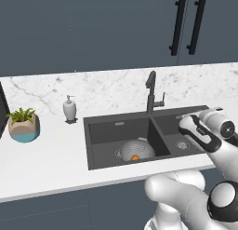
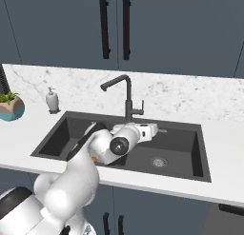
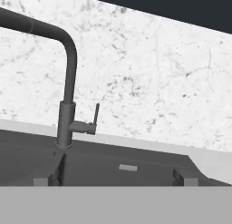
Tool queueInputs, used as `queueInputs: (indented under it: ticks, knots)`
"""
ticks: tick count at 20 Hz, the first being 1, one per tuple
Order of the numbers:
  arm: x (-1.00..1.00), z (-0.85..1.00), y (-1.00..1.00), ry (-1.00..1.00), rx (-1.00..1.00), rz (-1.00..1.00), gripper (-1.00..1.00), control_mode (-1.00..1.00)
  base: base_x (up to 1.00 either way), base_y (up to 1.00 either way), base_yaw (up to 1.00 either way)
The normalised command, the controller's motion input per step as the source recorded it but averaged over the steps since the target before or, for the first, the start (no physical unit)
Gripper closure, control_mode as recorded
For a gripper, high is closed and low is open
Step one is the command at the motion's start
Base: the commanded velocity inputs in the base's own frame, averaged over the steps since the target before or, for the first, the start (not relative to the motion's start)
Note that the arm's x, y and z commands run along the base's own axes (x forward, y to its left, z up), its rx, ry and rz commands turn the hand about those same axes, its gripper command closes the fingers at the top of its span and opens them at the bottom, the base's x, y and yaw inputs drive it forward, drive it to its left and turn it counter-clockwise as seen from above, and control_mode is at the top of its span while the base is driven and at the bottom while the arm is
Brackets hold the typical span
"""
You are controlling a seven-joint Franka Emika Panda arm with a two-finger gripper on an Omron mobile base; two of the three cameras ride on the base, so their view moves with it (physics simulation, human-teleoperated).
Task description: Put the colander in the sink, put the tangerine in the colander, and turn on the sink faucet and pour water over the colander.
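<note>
The grey holed colander (image 1: pixel 135 149) sits in the left basin of the dark sink (image 1: pixel 89 143), with the small orange tangerine (image 1: pixel 135 157) inside it. At the back, between the basins, rises the tall dark sink faucet (image 1: pixel 150 91), its side lever (image 3: pixel 95 116) pointing up. My gripper (image 1: pixel 182 118) hovers over the right basin, a little in front of and to the right of the faucet (image 2: pixel 127 93), facing it. Its fingertips (image 3: pixel 40 181) stand far apart, so it is open and holds nothing. In the right base view my arm hides the colander.
A white soap dispenser (image 1: pixel 69 108) and a potted plant (image 1: pixel 23 124) stand on the white counter left of the sink. A marble backsplash runs behind, with dark cabinets and long black handles (image 1: pixel 176 24) above. The right basin's drain (image 2: pixel 158 161) lies below my hand.
</note>
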Motion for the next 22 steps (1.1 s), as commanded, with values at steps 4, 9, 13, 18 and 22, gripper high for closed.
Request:
queueInputs:
  ticks: [4,9,13,18,22]
  knots:
    - [0.45,0.0,0.16,0.0,0.0,0.0,-1.0,-1.0,0.0,0.0,0.0]
    - [0.52,-0.06,0.26,0.0,0.0,0.0,-1.0,-1.0,0.0,0.0,0.0]
    - [0.51,-0.12,0.09,0.0,0.02,0.0,-1.0,-1.0,0.0,0.0,0.0]
    - [0.49,-0.24,0.0,0.0,0.07,0.0,-1.0,-1.0,0.0,0.0,0.0]
    - [0.39,-0.27,0.0,0.0,0.08,0.0,-1.0,-1.0,0.0,0.0,0.0]
